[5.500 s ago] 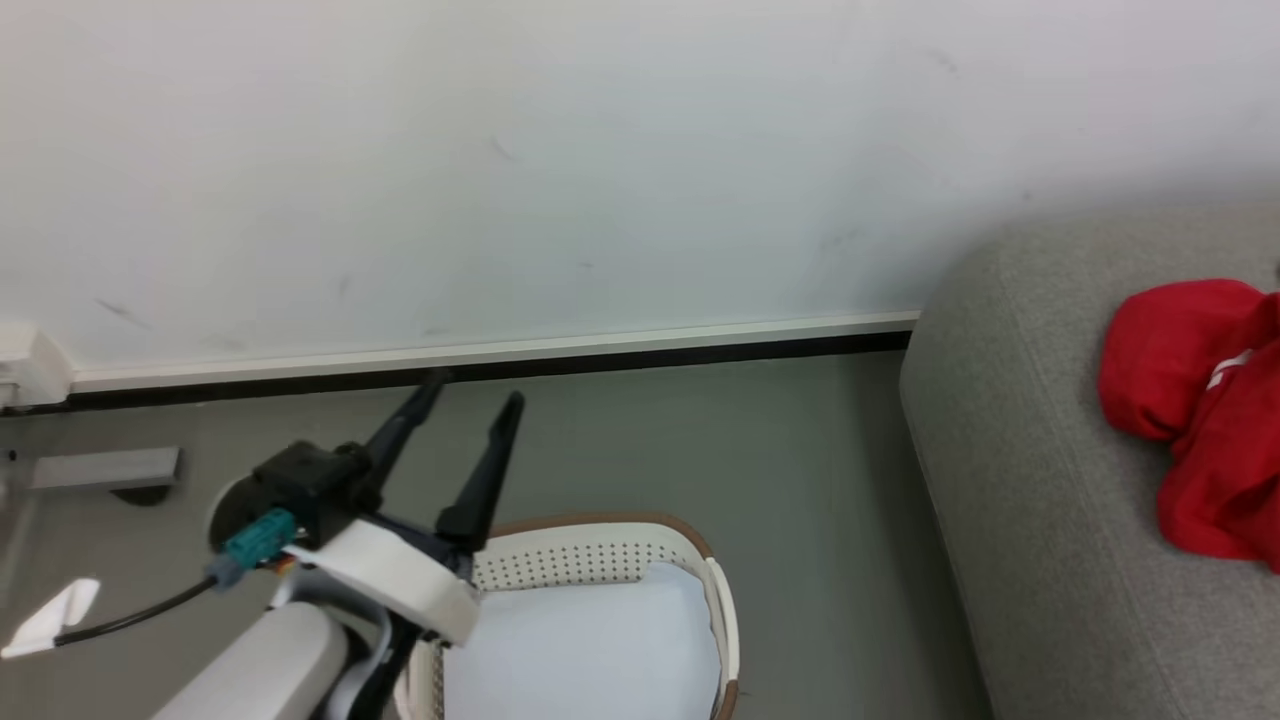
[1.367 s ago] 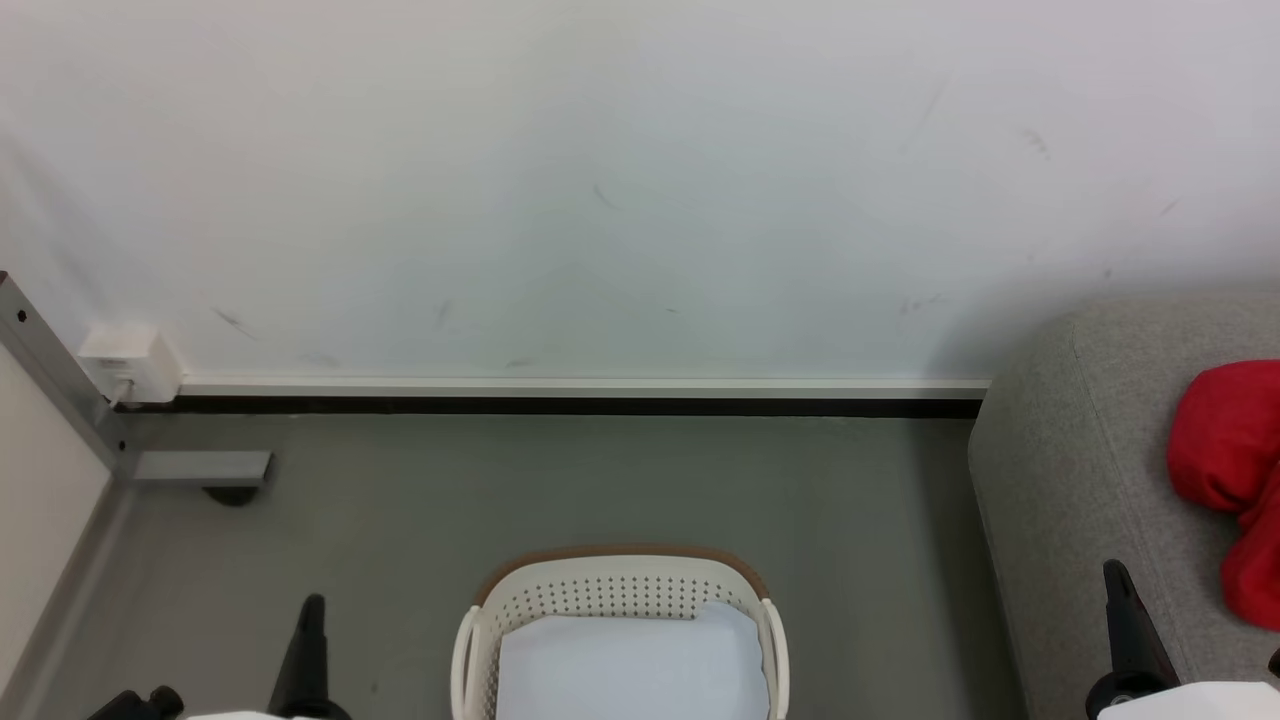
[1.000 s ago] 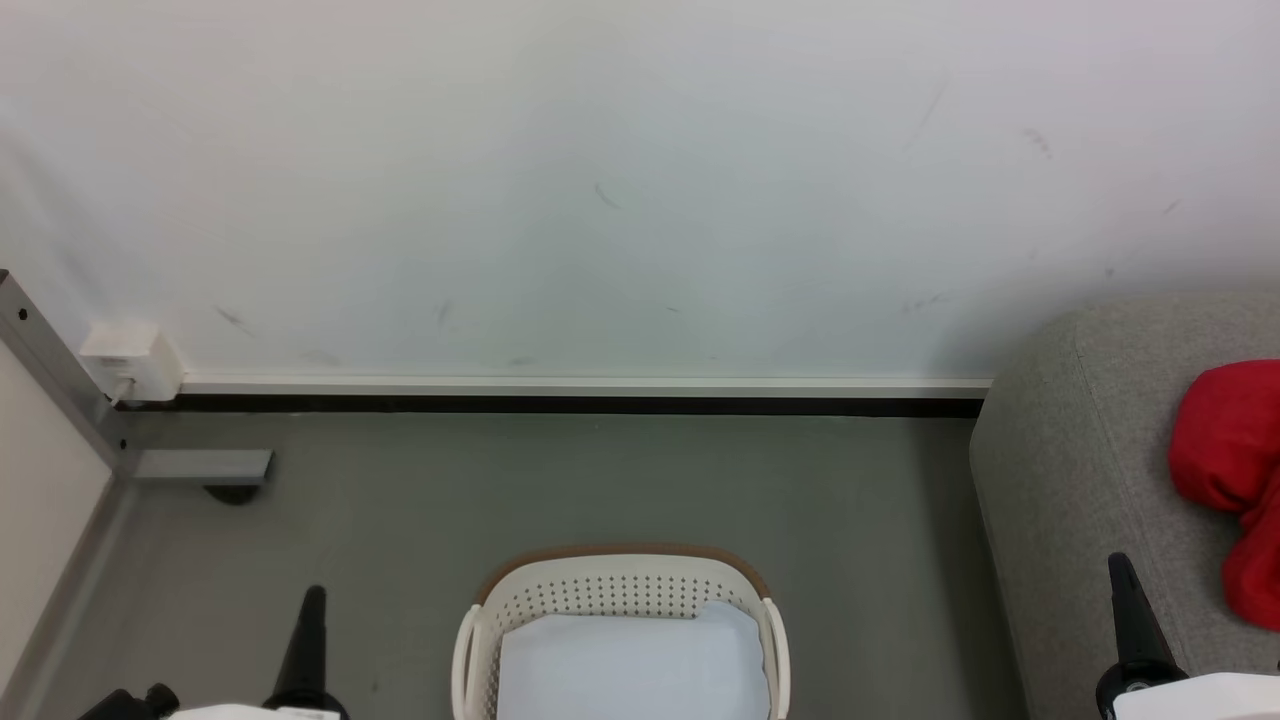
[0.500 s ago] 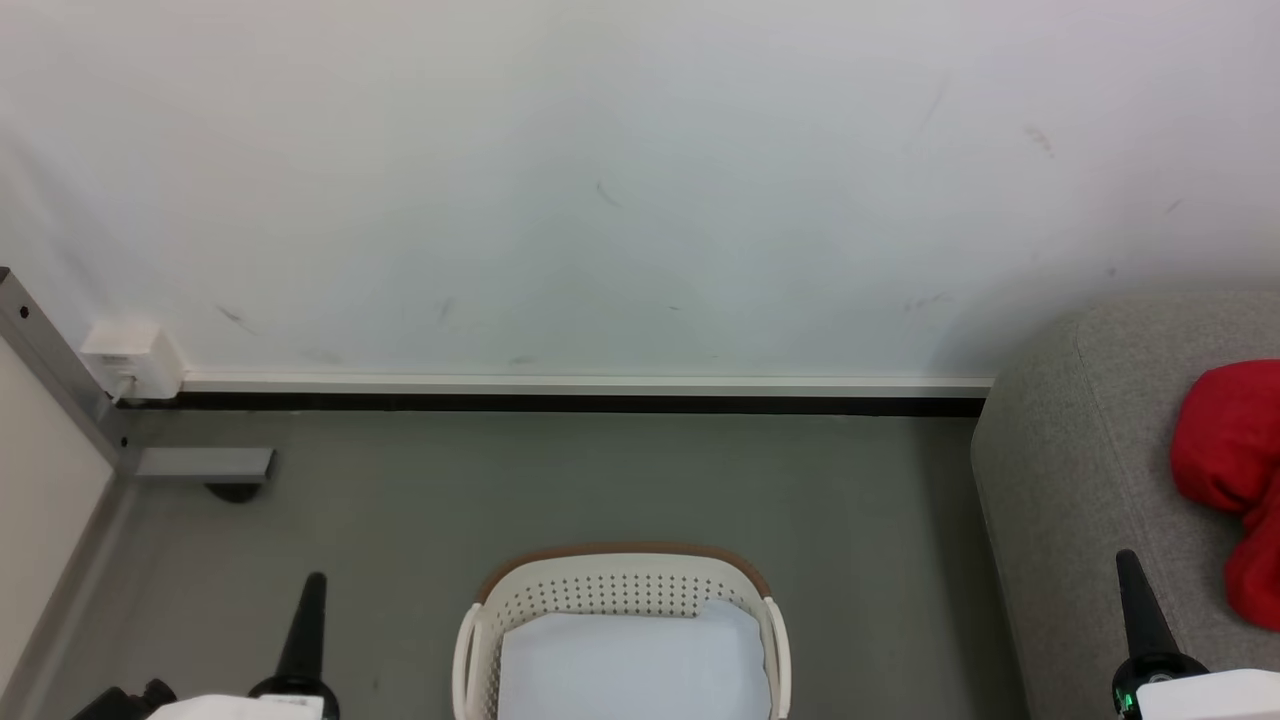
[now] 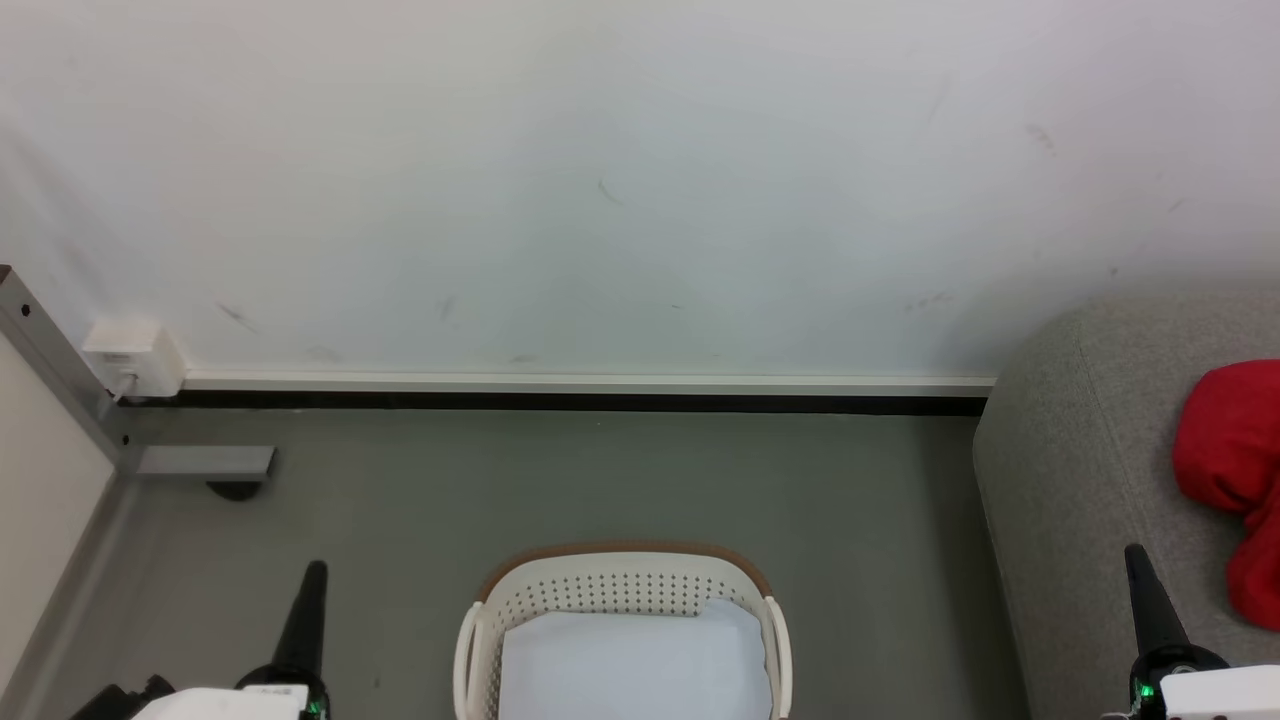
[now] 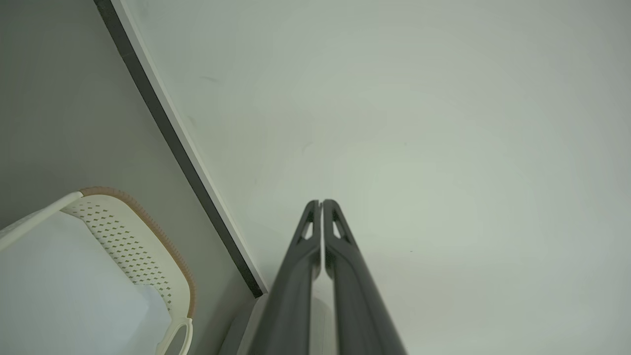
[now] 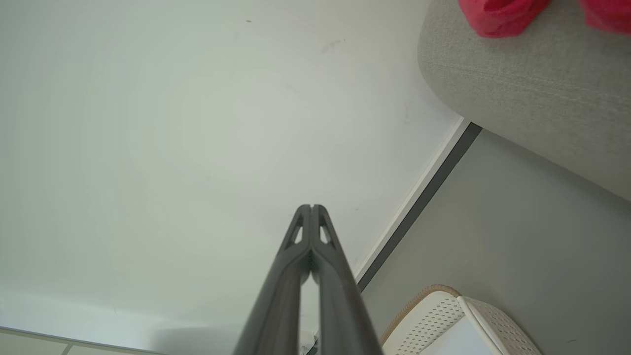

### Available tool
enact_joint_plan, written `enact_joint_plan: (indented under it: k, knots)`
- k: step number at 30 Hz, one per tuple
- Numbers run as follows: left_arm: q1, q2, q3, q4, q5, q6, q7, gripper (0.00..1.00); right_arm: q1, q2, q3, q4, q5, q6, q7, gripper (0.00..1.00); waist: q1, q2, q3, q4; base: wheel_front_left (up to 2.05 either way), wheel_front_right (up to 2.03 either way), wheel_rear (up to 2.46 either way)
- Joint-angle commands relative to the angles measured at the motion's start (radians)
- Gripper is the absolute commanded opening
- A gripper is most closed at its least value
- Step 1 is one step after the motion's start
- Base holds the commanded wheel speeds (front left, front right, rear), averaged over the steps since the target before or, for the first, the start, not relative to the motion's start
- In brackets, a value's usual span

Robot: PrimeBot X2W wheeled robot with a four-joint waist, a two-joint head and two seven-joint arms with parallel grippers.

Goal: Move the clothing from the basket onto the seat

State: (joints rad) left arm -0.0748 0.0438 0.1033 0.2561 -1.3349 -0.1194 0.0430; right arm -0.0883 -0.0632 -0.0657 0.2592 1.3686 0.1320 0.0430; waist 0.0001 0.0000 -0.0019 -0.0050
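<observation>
Where the fabric seat (image 5: 1080,480) rounds, crumpled clothing (image 5: 1225,450) lies.

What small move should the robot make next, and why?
Probably none, just rest both arms: the red clothing lies on the seat, the basket shows just a pale pad, and the left gripper and right gripper are shut, empty.

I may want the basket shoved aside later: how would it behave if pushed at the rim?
The basket looks like thin perforated plastic with a flat pale pad inside, so it is probably light and would likely slide on the smooth grey floor. Pushed high at the brown rim, it might tilt instead. Its walls may flex slightly.
</observation>
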Motion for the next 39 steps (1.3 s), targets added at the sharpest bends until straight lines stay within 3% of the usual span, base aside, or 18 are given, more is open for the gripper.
enact_joint_plan:
  k: [1, 39]
  knots:
    - [-0.017, 0.008, 0.006, -0.007, -0.023, -0.006, 0.005, 0.0, -0.018, -0.001, -0.007, -0.009, 0.018, -0.002, 0.006, 0.0, -0.0001, 0.0, 0.0, 0.0, 0.0, 0.0, 0.0]
    - [-0.038, 0.01, 0.012, -0.012, -0.284, -0.015, 0.075, 0.0, -0.026, 0.014, -0.052, -0.018, 0.246, -0.002, 0.074, 0.0, -0.0001, 0.0, 0.005, 0.005, 0.0, 0.0, 0.0]
